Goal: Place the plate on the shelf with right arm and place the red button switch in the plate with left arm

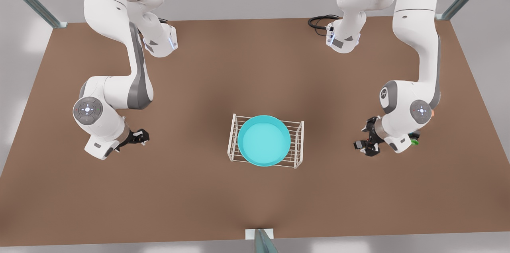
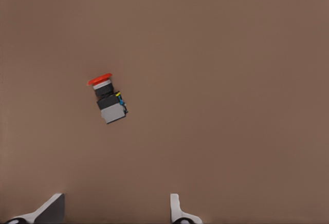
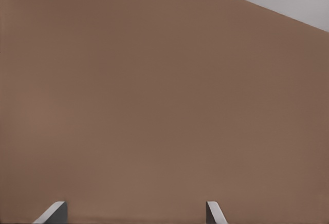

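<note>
The turquoise plate (image 1: 264, 140) lies flat on the white wire shelf (image 1: 298, 141) in the middle of the table. The red button switch (image 2: 108, 100) lies on its side on the bare brown table, ahead of my left gripper (image 2: 113, 208), which is open and clear of it. That left gripper (image 1: 364, 145) hangs well above the table at the front view's right. Over at the front view's left, my right gripper (image 1: 141, 137) is open above bare table, its fingertips (image 3: 54, 212) well apart, and the arm waits.
A green-capped switch (image 1: 414, 140) and an orange cube (image 1: 432, 112) peek out from behind the left arm's wrist. A black cable (image 1: 318, 21) loops at the far table edge. Metal frame posts stand at the table's corners.
</note>
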`<move>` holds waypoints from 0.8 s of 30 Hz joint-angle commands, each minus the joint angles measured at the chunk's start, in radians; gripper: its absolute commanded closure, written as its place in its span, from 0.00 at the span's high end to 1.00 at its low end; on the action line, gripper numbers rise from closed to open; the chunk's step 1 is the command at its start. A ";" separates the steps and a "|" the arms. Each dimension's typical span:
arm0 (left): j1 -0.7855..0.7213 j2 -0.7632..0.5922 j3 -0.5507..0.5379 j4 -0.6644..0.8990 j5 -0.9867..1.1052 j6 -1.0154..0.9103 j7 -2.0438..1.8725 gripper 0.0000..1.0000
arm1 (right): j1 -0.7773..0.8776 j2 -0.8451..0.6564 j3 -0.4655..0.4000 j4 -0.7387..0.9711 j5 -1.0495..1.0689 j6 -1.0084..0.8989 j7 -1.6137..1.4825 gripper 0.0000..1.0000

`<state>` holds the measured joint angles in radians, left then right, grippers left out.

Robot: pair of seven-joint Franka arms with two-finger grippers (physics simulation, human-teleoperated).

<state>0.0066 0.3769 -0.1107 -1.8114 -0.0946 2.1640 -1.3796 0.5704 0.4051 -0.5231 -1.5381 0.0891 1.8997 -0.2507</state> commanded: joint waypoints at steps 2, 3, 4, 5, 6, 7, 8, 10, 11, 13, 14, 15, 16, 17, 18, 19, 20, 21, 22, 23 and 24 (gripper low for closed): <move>0.000 0.043 0.003 -0.037 0.006 0.118 -0.358 1.00 | -0.004 0.001 -0.003 0.004 0.008 -0.025 -0.162 1.00; 0.003 0.053 0.006 -0.037 0.009 0.120 -0.377 1.00 | -0.006 0.003 -0.003 0.004 0.008 -0.024 -0.165 1.00; 0.009 0.068 0.025 -0.029 0.009 0.120 -0.377 1.00 | -0.009 0.008 -0.005 0.006 0.008 -0.013 -0.168 1.00; 0.016 0.088 0.048 -0.008 0.013 0.137 -0.378 1.00 | -0.014 0.008 -0.006 0.006 0.008 -0.013 -0.168 1.00; 0.019 0.108 0.052 0.006 0.015 0.170 -0.380 1.00 | -0.014 0.008 -0.006 0.006 0.009 -0.013 -0.168 1.00; 0.019 0.145 0.068 0.038 0.015 0.189 -0.394 1.00 | -0.012 0.008 -0.005 0.006 0.011 -0.013 -0.165 1.00; 0.016 0.168 0.068 0.046 0.016 0.201 -0.397 1.00 | -0.012 0.008 -0.005 0.006 0.011 -0.013 -0.157 1.00; 0.018 0.197 0.077 0.037 0.016 0.203 -0.444 1.00 | -0.012 0.008 -0.005 0.006 0.011 -0.014 -0.160 1.00; 0.018 0.197 0.082 0.029 0.033 0.201 -0.460 1.00 | -0.012 0.008 -0.005 0.006 0.011 -0.014 -0.157 1.00; 0.018 0.162 0.082 -0.020 0.038 0.201 -0.455 1.00 | -0.010 0.008 -0.005 0.006 0.011 -0.014 -0.153 1.00; 0.018 0.151 0.082 -0.037 0.050 0.195 -0.454 1.00 | -0.012 0.008 -0.005 0.006 0.011 -0.014 -0.153 1.00; 0.019 0.151 0.083 -0.051 0.050 0.195 -0.446 1.00 | -0.012 0.008 -0.005 0.006 0.011 -0.014 -0.153 1.00; 0.021 0.140 0.092 -0.075 0.050 0.195 -0.421 1.00 | -0.010 0.008 -0.005 0.006 0.011 -0.016 -0.153 1.00; 0.019 0.142 0.094 -0.089 0.052 0.203 -0.420 1.00 | -0.012 0.008 -0.005 0.006 0.011 -0.014 -0.153 1.00; 0.018 0.143 0.092 -0.088 0.058 0.220 -0.420 1.00 | -0.012 0.008 -0.005 0.006 0.011 -0.014 -0.154 1.00; 0.015 0.146 0.092 -0.089 0.095 0.221 -0.421 1.00 | -0.012 0.008 -0.005 0.006 0.011 -0.014 -0.154 1.00; 0.016 0.146 0.092 -0.097 0.095 0.221 -0.421 1.00 | -0.012 0.008 -0.005 0.006 0.011 -0.014 -0.157 1.00; 0.016 0.151 0.092 -0.100 0.095 0.235 -0.421 1.00 | -0.012 0.008 -0.005 0.006 0.011 -0.014 -0.157 1.00; 0.015 0.154 0.092 -0.105 0.095 0.238 -0.421 1.00 | -0.012 0.008 -0.005 0.006 0.011 -0.014 -0.156 1.00; 0.015 0.158 0.092 -0.109 0.095 0.244 -0.421 1.00 | -0.012 0.008 -0.005 0.006 0.011 -0.014 -0.154 1.00; 0.013 0.166 0.092 -0.111 0.095 0.255 -0.421 1.00 | -0.012 0.008 -0.005 0.006 0.011 -0.014 -0.157 1.00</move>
<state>0.0209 0.5421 -0.0184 -1.9201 -0.0078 2.3870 -1.6884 0.5585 0.4138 -0.5270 -1.5330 0.0987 1.8860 -0.3651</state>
